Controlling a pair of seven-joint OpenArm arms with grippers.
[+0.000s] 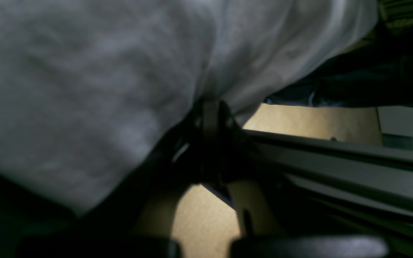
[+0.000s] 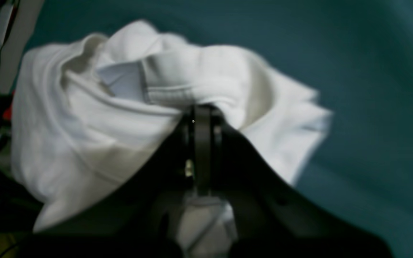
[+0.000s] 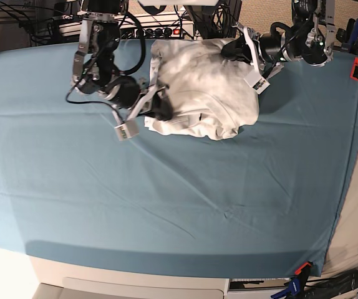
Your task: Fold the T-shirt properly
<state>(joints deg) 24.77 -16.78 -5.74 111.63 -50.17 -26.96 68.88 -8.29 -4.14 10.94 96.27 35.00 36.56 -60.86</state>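
Teal cloth (image 3: 166, 205) covered the whole worktable, wrinkled lightly toward its near edge, with cables and equipment crowded beyond its far edge.

The T-shirt (image 3: 204, 93) lay near that far edge of the cloth, about midway along it. It was bunched into a rumpled mound rather than spread flat; no sleeve, collar line or hem could be traced cleanly in the base view.

The right gripper (image 2: 202, 113) was closed on a hemmed fold of the T-shirt (image 2: 120, 118), with the jaws pressed together and fabric gathered over them, at the side of the mound nearer the cloth's left end in the base view (image 3: 160, 107).

The left gripper (image 1: 212, 107) was likewise closed, its jaws pinching the T-shirt (image 1: 84, 89), which draped over most of that wrist view. In the base view it met the far side of the mound (image 3: 232, 48), toward the cloth's right end.

Assessment of progress: no fold was evident. The garment had not been laid out, and no straight crease or squared edge was visible. In my judgement the work stood at an early stage, with both arms holding cloth as if to lift or spread it. Remaining, by that reading: open the garment flat on the cloth, smooth it, then make each fold.

Which parts of the garment were gripped could not be determined; the wrist views were blurred.
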